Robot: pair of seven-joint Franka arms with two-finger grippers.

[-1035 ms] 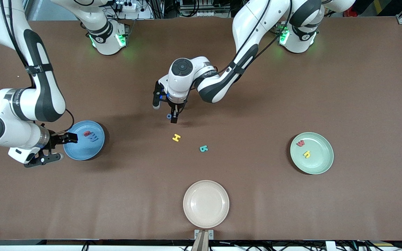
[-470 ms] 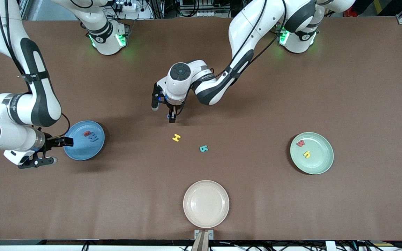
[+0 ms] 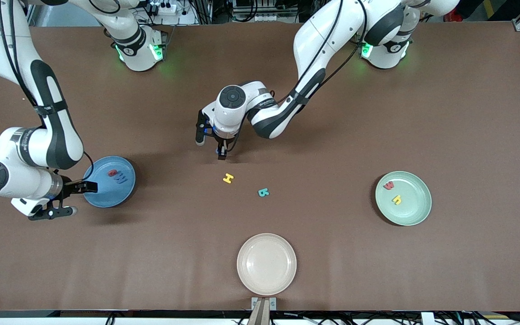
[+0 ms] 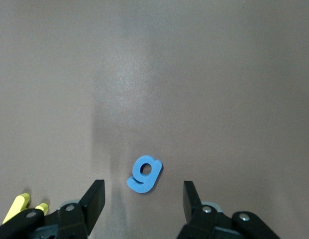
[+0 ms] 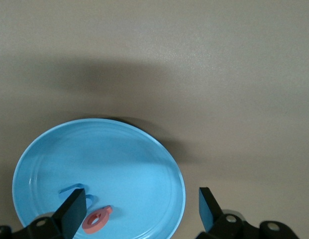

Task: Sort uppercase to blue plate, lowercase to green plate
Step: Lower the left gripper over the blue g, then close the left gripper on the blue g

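Observation:
A blue lowercase g (image 4: 145, 174) lies flat on the table mid-table. My left gripper (image 4: 143, 194) (image 3: 219, 151) is low over it, open, a finger on each side and the g just ahead of the tips. A yellow H (image 3: 228, 178) and a teal R (image 3: 263, 192) lie nearer the front camera. The blue plate (image 3: 106, 195) (image 5: 119, 159) holds a red Q (image 3: 113, 172) (image 5: 96, 220) and a blue M (image 3: 121, 179). My right gripper (image 3: 79, 197) (image 5: 140, 206) hangs open and empty over that plate's rim. The green plate (image 3: 412, 210) holds a red w (image 3: 389, 185) and a yellow h (image 3: 396, 199).
A cream plate (image 3: 266, 264) sits at the table's front edge, mid-table. The left arm stretches from its base down over the table's middle. The right arm bends over the table end next to the blue plate.
The left gripper has sunk a little over the g and its fingers have drawn closer together. The right gripper has sunk lower over the blue plate's rim.

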